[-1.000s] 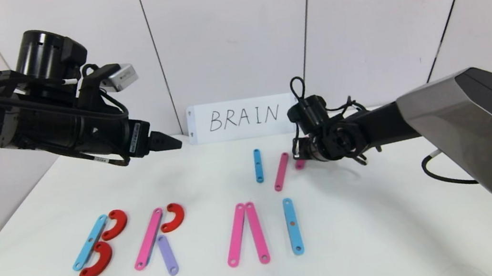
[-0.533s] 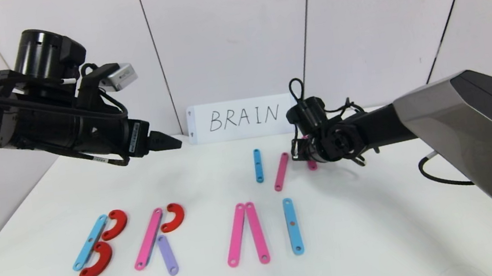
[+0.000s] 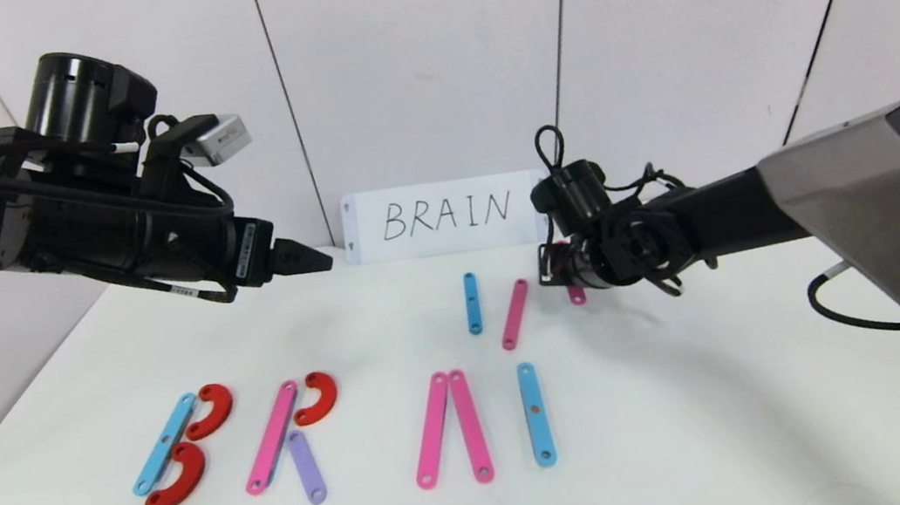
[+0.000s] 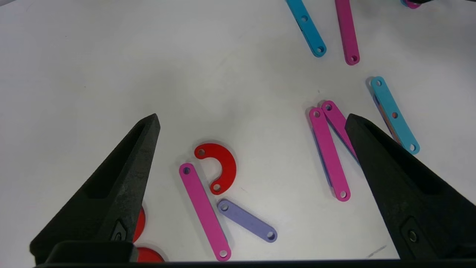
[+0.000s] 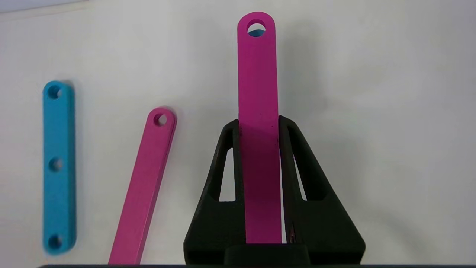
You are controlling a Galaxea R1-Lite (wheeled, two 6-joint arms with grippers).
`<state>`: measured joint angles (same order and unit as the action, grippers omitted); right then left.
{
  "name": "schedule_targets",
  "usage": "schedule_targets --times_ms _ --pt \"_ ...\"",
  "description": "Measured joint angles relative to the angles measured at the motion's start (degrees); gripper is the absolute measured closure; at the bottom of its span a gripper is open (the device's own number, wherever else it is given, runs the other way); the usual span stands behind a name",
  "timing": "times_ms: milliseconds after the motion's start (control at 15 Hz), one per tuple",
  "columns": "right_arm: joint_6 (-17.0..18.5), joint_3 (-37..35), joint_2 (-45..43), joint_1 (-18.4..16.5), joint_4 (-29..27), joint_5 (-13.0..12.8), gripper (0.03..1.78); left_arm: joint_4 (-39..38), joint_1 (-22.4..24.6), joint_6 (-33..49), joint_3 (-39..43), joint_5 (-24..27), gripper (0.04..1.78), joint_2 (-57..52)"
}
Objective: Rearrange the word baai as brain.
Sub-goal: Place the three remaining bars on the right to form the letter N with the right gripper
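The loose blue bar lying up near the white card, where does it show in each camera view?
Head view: blue bar, mid-table, left of the loose pink bar.
Left wrist view: partly cut off at the frame edge.
Right wrist view: far from the right gripper.
Shared landmark: the loose pink bar beside it.

Spelled out in a front row on the white desk (image 3: 704,428): B from a slanted light-blue bar (image 3: 165,442) touching two red arcs (image 3: 210,409); R from a slanted pink bar (image 3: 272,437), one red arc (image 3: 317,396) at its top and a short purple bar (image 3: 306,466) as the leg; A as two long pink bars (image 3: 449,427) meeting at the top, crossbar lacking; I as one upright blue bar (image 3: 535,412). Farther back, lying flat: a short blue bar (image 3: 472,303) and, just beside it, a tilted pink bar (image 3: 515,314). One more pink bar (image 5: 258,123), hole at the free end, clamped lengthwise between the right hand (image 5: 259,128) fingers.
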<state>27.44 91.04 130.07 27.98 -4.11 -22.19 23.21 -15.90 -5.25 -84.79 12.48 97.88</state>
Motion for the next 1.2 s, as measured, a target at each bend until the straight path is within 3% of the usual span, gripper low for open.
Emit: schedule_targets --times_ms 533,800,1200 --pt "1.72 -18.97 -11.30 6.47 1.91 -0.05 1.51 -0.15 -0.06 -0.01 -0.20 0.02 0.08 0.35" --pt "2.82 -25.50 -13.01 9.14 6.67 -0.24 1.51 -0.12 0.16 0.02 -0.44 0.02 0.08 0.71" --pt "6.02 -30.98 -12.98 10.75 8.81 -0.02 1.51 -0.15 0.09 -0.04 -0.33 0.02 0.08 0.96"
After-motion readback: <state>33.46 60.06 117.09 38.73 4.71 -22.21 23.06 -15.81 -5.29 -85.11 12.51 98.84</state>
